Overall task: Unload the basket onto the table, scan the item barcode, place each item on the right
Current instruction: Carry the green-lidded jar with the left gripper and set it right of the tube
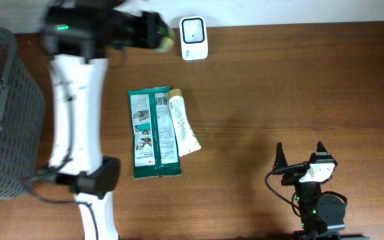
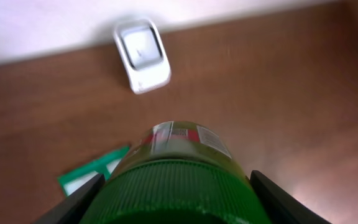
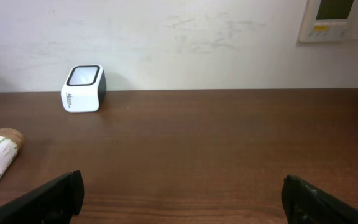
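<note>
Jar (image 2: 179,180) with a green ribbed cap and a paper label is what you are carrying. It hangs by the far edge of the worktop (image 1: 299,87), left of the middle and just beside the white scanner (image 1: 194,39). Judge it a rigid thing, glass or hard plastic, with some weight if it is full. Its smooth wall will likely slip sooner than the ribbed cap, so a hold around the cap end suits it best. Avoid covering the label.

Your left jaws stand partly apart and clamp the jar from both sides, one finger at each flank of the cap in the left wrist view. The body points away from them towards the scanner's window. The label is blurred, so you cannot tell where the barcode faces. You probably need to turn it until the printed side meets the window.

Your right jaws are spread wide with nothing between them, resting near the near edge towards the right corner, well apart from the jar. Between the arms lie a green pouch (image 1: 153,133) and a tube (image 1: 182,125), touching each other.
</note>
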`<state>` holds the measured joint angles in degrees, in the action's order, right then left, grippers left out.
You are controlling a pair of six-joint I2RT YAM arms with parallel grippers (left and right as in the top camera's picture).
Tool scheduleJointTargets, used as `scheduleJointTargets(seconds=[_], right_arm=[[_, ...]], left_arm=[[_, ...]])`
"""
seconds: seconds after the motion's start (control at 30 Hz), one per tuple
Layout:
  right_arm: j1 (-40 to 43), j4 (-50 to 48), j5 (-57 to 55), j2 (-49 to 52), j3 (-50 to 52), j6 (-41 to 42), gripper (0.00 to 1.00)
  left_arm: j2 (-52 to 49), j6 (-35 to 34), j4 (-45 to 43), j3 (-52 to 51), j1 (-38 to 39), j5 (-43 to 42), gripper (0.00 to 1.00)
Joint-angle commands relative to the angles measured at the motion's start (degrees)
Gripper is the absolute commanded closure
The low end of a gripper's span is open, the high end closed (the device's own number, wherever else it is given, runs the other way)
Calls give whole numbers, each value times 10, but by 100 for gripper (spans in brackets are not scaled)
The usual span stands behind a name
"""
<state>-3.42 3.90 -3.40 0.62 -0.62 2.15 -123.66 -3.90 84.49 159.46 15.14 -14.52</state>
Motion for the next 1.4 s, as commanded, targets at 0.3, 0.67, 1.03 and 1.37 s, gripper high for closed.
scheduleJointTargets(seconds=[0.3, 0.67, 1.03, 1.37], right_arm=[[-3, 3, -1, -4, 3, -2, 2], [-3, 3, -1, -4, 3, -2, 2], [-3, 3, -1, -4, 3, -2, 2], [-3, 3, -1, -4, 3, -2, 2]], left_arm=[[-256, 9, 49, 7, 194, 111, 42], [-335, -5, 8, 7, 271, 98, 41], [-310, -9, 4, 62, 263, 99, 1], [-103, 4, 47, 204, 100, 189, 1]])
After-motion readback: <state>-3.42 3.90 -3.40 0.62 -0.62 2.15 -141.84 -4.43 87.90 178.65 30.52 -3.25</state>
